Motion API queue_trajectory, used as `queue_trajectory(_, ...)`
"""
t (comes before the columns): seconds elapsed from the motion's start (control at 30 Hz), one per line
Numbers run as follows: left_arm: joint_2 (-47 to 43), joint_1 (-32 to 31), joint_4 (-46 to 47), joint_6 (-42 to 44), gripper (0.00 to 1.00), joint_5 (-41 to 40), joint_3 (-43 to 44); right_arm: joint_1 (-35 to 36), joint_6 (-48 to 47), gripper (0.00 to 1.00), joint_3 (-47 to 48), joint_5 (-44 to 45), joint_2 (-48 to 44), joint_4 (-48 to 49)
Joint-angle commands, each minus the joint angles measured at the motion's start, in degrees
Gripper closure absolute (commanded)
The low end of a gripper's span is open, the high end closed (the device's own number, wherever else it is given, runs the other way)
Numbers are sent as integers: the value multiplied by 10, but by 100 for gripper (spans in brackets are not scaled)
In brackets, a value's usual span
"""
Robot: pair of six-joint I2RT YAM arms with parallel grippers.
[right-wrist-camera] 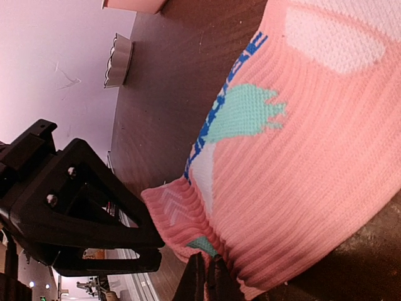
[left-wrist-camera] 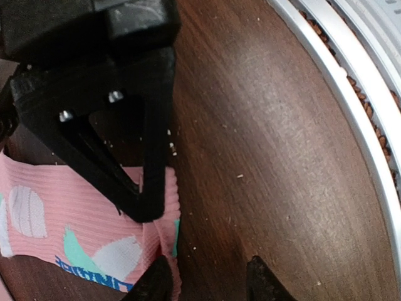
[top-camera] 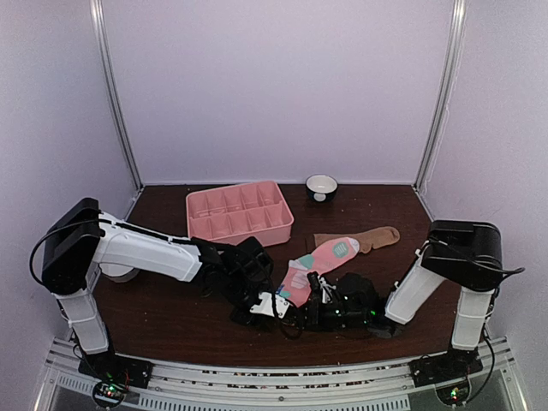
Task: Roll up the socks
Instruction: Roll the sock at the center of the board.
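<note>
The left gripper (left-wrist-camera: 207, 285) sits low over the table (left-wrist-camera: 269, 144) with its fingers (left-wrist-camera: 153, 283) parted. One finger lies against the cuff edge of the pink sock (left-wrist-camera: 69, 219), the other is over bare wood, and nothing is pinched between them. Just ahead of those fingertips the right gripper (right-wrist-camera: 205, 279) faces it almost tip to tip. Its fingers are clenched on a fold of the same cuff edge, grasping the fabric. From that pinch the pink sock, with teal and white patches and blue lettering, runs away from both pairs of fingers, flat on the wood. At its far end, well past the fingers, the tan sock (top-camera: 370, 238) lies stretched out, touching the pink one. Farther off, to the left of the left fingers, stands a pink compartmented tray (top-camera: 244, 234). A small bowl (top-camera: 322, 186) stands beside it at the table's back edge.
</note>
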Motion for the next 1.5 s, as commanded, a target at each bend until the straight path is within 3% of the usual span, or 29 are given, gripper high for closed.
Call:
queue_trajectory(0.0, 18, -4, 22, 18, 59, -19, 9, 1, 15, 100, -6, -6, 43, -130)
queue_trajectory(0.33, 42, 15, 5, -15, 60, -29, 41, -4, 10, 100, -9, -16, 31, -147)
queue_trajectory(0.6, 14, 25, -43, -37, 62, 44, 53, -4, 5, 100, -10, -20, 30, -151)
queue_trajectory(1.07, 77, 62, -48, -70, 66, 30, 101, -5, 4, 100, -6, -28, 29, -146)
queue_trajectory(1.23, 98, 64, -68, -73, 69, 36, 114, -5, 8, 100, -2, -31, 33, -139)
queue_trajectory(1.47, 116, 73, -86, -111, 85, 51, 129, -6, -5, 100, -5, -22, 26, -132)
